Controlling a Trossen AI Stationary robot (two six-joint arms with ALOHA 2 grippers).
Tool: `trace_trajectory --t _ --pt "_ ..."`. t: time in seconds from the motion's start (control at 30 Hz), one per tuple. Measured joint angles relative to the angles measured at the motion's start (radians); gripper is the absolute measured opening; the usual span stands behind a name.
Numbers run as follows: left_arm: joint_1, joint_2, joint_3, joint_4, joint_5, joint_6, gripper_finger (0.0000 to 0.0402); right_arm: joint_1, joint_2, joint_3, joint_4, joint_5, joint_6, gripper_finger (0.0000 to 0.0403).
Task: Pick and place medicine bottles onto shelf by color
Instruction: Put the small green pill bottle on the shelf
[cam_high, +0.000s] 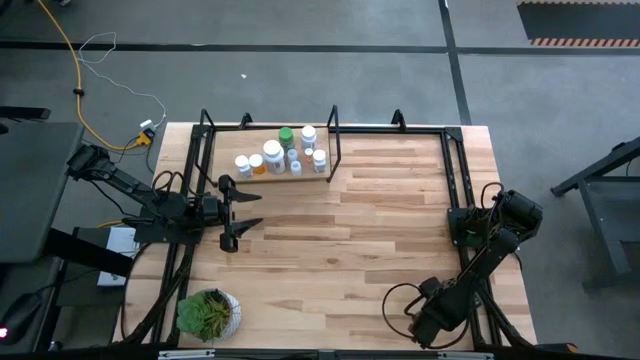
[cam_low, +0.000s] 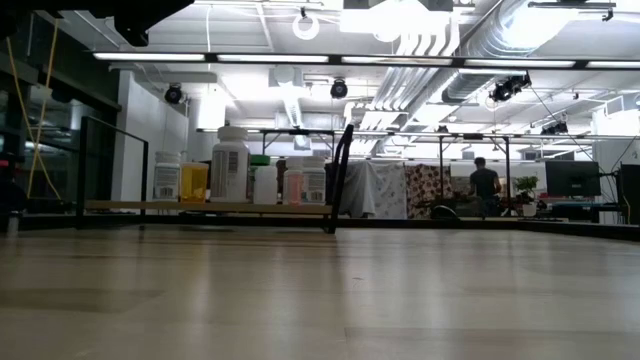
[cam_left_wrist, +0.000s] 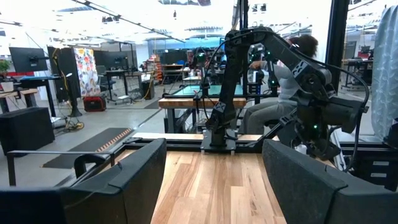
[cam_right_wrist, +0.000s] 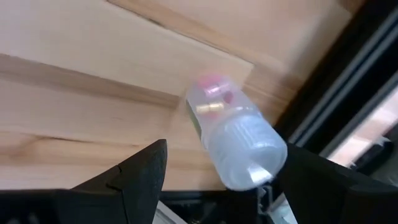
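I see my right gripper (cam_right_wrist: 214, 168) at the table's near right corner, fingers spread wide around a small translucent white-capped bottle (cam_right_wrist: 233, 140), not clamping it. My left gripper (cam_high: 236, 212) waits open beside the low light-wood shelf (cam_high: 262, 178) of bottles.

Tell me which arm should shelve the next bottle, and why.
Right. The right gripper is already down at the table's near right edge with a clear bottle between its fingers. The left gripper is open and empty, though it is nearer the shelf.
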Motion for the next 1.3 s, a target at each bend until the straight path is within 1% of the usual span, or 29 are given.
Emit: trace_trajectory --t 0.2,0.4,0.53,0.63,0.9,1.03,1.17,1.3 --pt "0.0 0.0 0.0 0.0 0.0 0.0 0.0257 -0.025 0.0 0.0 0.035 0.09 -0.015 0.0279" --pt "0.0 0.0 0.0 0.0 0.0 0.0 0.0257 -0.068 0.0 0.0 0.066 0.139 -0.084 0.0279" --pt "0.0 0.0 0.0 0.0 0.0 0.0 0.0257 -0.096 0.0 0.0 0.101 0.141 -0.134 0.0279" --pt "0.0 0.0 0.0 0.0 0.0 0.0 0.0257 -0.103 -0.005 0.001 0.094 0.115 -0.156 0.0279" --pt "0.0 0.0 0.0 0.0 0.0 0.0 0.0257 -0.064 -0.018 0.002 0.093 0.026 -0.079 0.0279" --pt "0.0 0.0 0.0 0.0 0.0 0.0 0.0257 -0.046 -0.018 0.002 0.136 0.031 -0.051 0.0279" --pt "0.0 0.0 0.0 0.0 0.0 0.0 0.0257 -0.039 -0.018 0.002 0.132 0.084 -0.039 0.0279" --pt "0.0 0.0 0.0 0.0 0.0 0.0 0.0257 -0.039 -0.018 0.002 0.115 0.096 -0.04 0.0279"
